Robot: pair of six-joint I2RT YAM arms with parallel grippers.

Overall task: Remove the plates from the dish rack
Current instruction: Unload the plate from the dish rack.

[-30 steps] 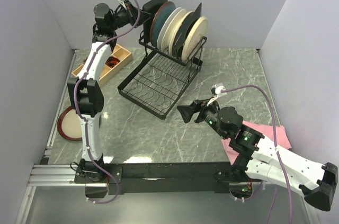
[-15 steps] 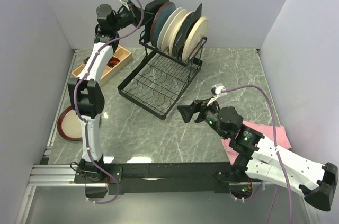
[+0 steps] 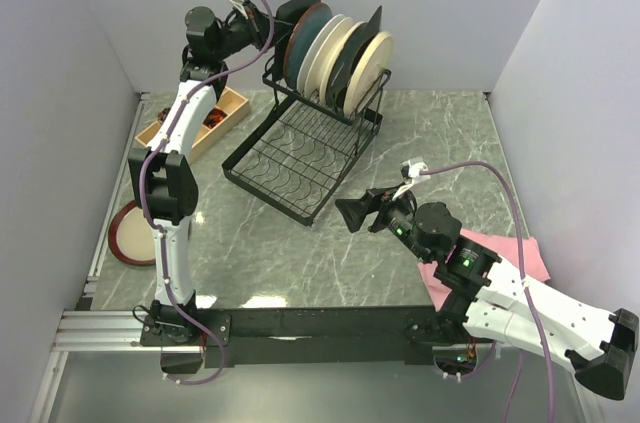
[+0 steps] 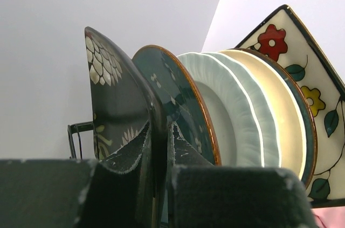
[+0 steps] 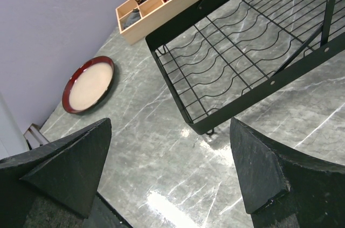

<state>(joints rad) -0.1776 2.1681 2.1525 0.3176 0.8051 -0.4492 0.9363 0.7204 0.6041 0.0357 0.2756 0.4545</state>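
Note:
The dish rack (image 3: 300,158) stands at the back of the table with several plates upright in its upper frame. At the row's left end is a black square plate (image 4: 113,93) with white flowers. My left gripper (image 4: 160,128) is shut on its edge, one finger (image 4: 126,152) on each face. High up at the rack's left end in the top view, the left gripper (image 3: 265,23) holds that plate (image 3: 298,5). Behind it stand a teal round plate (image 4: 172,98), pale round plates (image 4: 232,115) and a cream flowered square plate (image 4: 307,77). My right gripper (image 3: 355,213) hangs open over the table, nothing between its fingers.
A brown-rimmed tan plate (image 3: 130,233) lies flat at the table's left edge. A wooden compartment tray (image 3: 195,123) sits left of the rack. A pink cloth (image 3: 520,258) lies under the right arm. The rack's lower grid (image 5: 232,50) is just ahead of the right gripper (image 5: 170,123).
My left wrist has edged slightly right toward the rack, still gripping the black square plate. The right arm has barely moved.

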